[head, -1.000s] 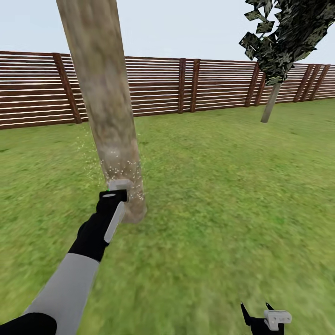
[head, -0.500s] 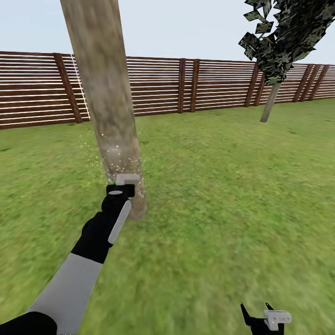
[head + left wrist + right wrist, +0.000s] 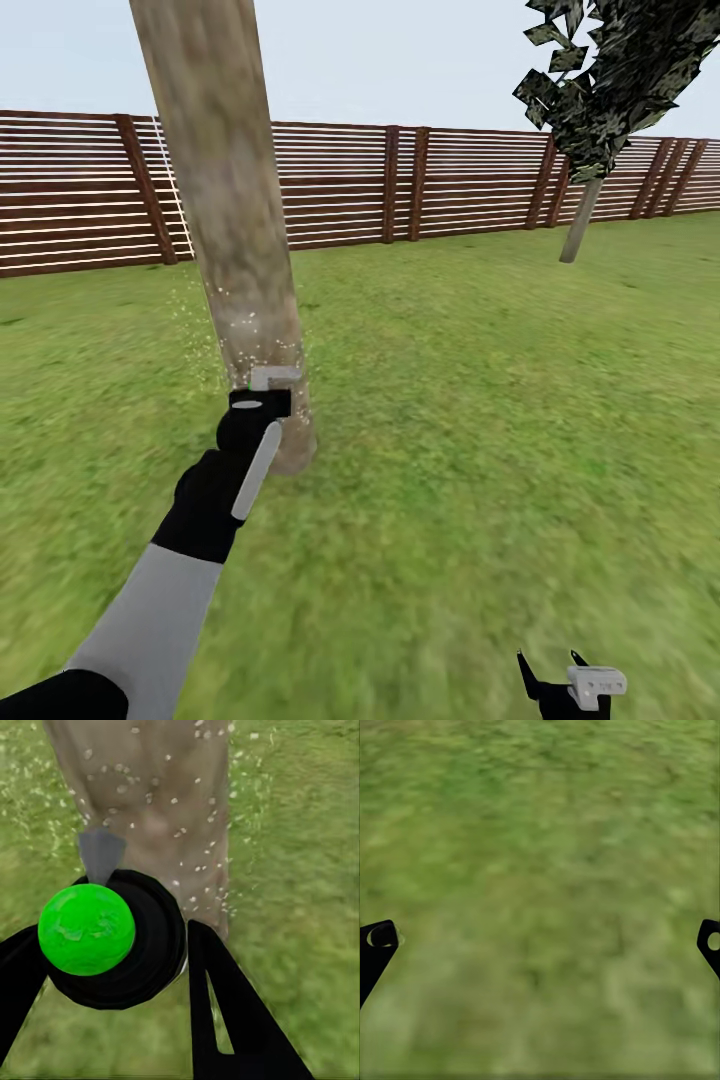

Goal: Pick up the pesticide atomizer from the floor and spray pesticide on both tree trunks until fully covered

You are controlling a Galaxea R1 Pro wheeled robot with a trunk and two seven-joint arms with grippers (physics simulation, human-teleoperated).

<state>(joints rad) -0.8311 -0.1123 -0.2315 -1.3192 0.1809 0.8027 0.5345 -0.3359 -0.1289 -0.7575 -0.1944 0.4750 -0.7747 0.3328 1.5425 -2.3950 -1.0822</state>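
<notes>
No writing, brand, number or sign can be read anywhere in these views. The dark spray bottle (image 3: 112,937) in the left wrist view carries only a plain bright green dot, with no letters on it. In the head view the pale part at the top of the bottle (image 3: 268,385) is too small and blurred to show any print.

head: wide, forward-down | left wrist: close on trunk (image 3: 150,787) | right wrist: grass (image 3: 540,870)
</notes>
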